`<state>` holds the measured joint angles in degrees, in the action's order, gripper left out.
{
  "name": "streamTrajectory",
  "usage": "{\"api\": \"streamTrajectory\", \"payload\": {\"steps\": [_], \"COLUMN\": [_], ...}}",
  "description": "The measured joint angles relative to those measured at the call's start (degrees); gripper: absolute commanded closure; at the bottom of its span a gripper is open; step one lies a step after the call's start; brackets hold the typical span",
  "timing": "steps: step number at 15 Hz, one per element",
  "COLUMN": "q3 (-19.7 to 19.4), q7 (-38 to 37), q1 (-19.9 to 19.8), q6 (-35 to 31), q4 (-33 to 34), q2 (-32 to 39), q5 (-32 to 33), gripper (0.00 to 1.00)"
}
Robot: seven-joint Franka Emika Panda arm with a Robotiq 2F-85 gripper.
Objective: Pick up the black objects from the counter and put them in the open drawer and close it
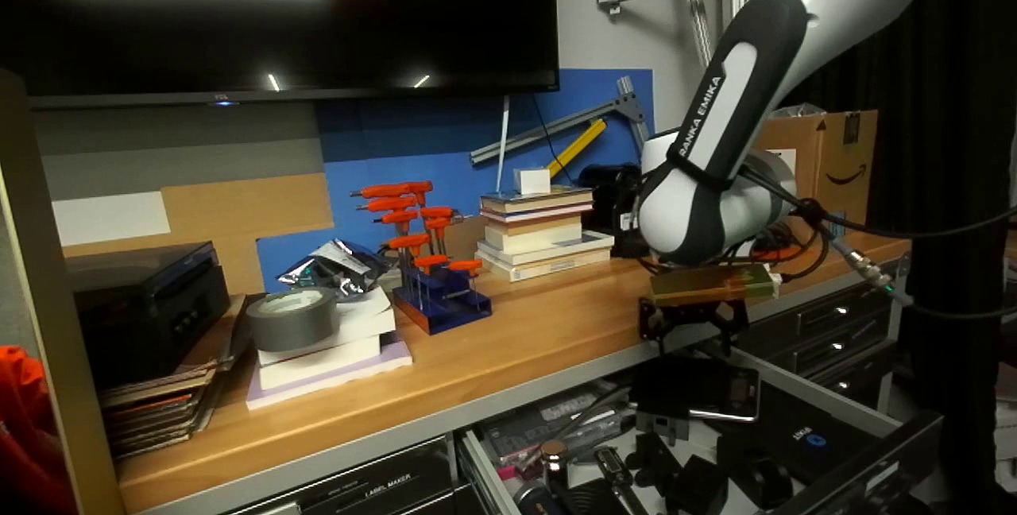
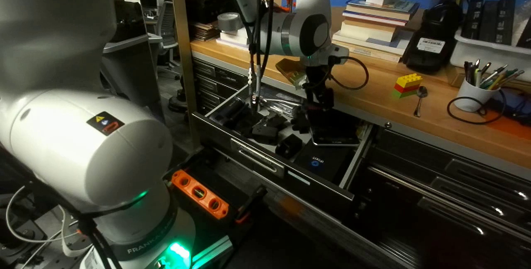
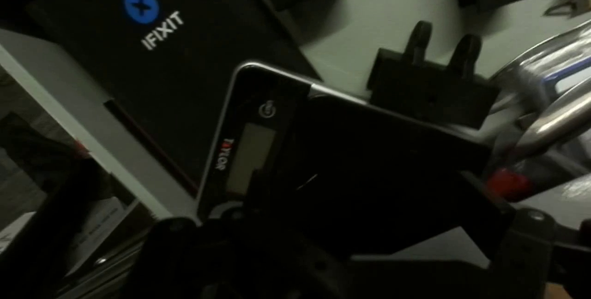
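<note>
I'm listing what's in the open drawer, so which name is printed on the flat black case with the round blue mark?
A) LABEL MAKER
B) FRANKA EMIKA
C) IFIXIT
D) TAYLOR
C: in the wrist view, white letters beside the blue mark on the flat black case in the open drawer read IFIXIT.

One claw [image 1: 694,344], one tabletop [image 1: 540,324], one open drawer [image 2: 257,157], one scale [image 1: 695,386], one iFixit box [image 3: 175,73], one tape roll [image 1: 294,320], one spoon [image 2: 421,91], one cup [image 2: 473,96], one TV [image 1: 278,30]. At least two black blocks [image 2: 265,133], too dark for an exact count tbh.
</note>
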<state>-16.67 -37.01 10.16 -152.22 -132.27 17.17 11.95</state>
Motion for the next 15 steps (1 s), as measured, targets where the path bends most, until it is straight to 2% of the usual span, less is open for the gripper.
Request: {"api": "streamTrajectory", "payload": {"steps": [4, 8, 11, 15], "q3": [-5.1, -5.9, -5.5, -4.1], "q7": [-14.2, -25.7, -29.9, -31.7], "q1": [-0.6, -3.4, -5.9, -9.6], "q6": [1.9, 5.9, 8.1, 8.9], "q4": [-3.7, -7.5, -10.1, -13.5], "q2": [-3.7, -5.7, -6.6, -7.3], "q5": [8.7, 13.5, 13.7, 12.8], "gripper": [0.0, 0.0, 0.0, 0.0]}}
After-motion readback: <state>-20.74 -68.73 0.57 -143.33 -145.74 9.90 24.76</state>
